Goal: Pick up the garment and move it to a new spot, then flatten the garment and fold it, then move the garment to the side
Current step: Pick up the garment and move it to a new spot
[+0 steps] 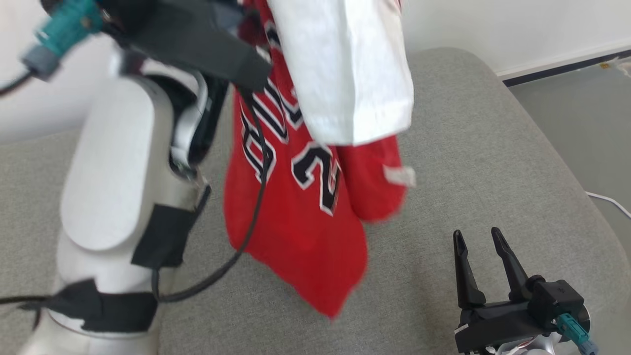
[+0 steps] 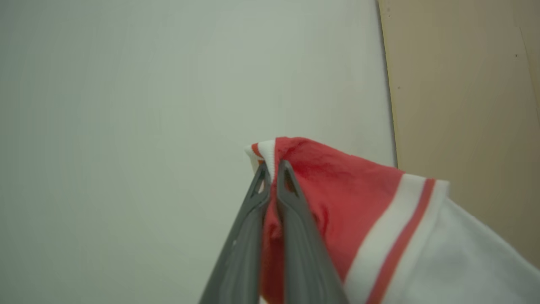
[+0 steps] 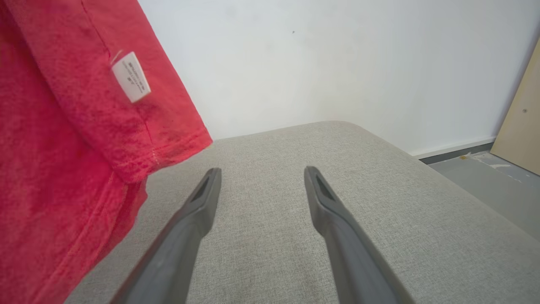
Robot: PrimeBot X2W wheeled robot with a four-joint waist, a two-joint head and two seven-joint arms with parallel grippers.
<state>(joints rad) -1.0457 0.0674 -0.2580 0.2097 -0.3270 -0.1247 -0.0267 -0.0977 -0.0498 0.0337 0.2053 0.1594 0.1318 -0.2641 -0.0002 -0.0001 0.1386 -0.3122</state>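
Note:
The garment [image 1: 305,207] is a red jersey with black and white lettering and a white sleeve, hanging in the air over the grey cushion [image 1: 468,148]. My left arm is raised at the upper left of the head view. In the left wrist view my left gripper [image 2: 272,166] is shut on a red and white edge of the garment [image 2: 337,190]. My right gripper [image 1: 475,239] stands open low at the right, fingers pointing up, apart from the cloth. In the right wrist view the hanging garment [image 3: 63,147] with its white label fills the left, beside my open right gripper [image 3: 261,175].
The grey cushion surface [image 3: 295,236] has a rounded far corner, with a white wall [image 3: 337,63] behind it. Grey floor [image 1: 586,113] lies to the right, with a white cable on it. A tan board [image 3: 521,131] leans at the far right. A black cable [image 1: 246,236] dangles from my left arm.

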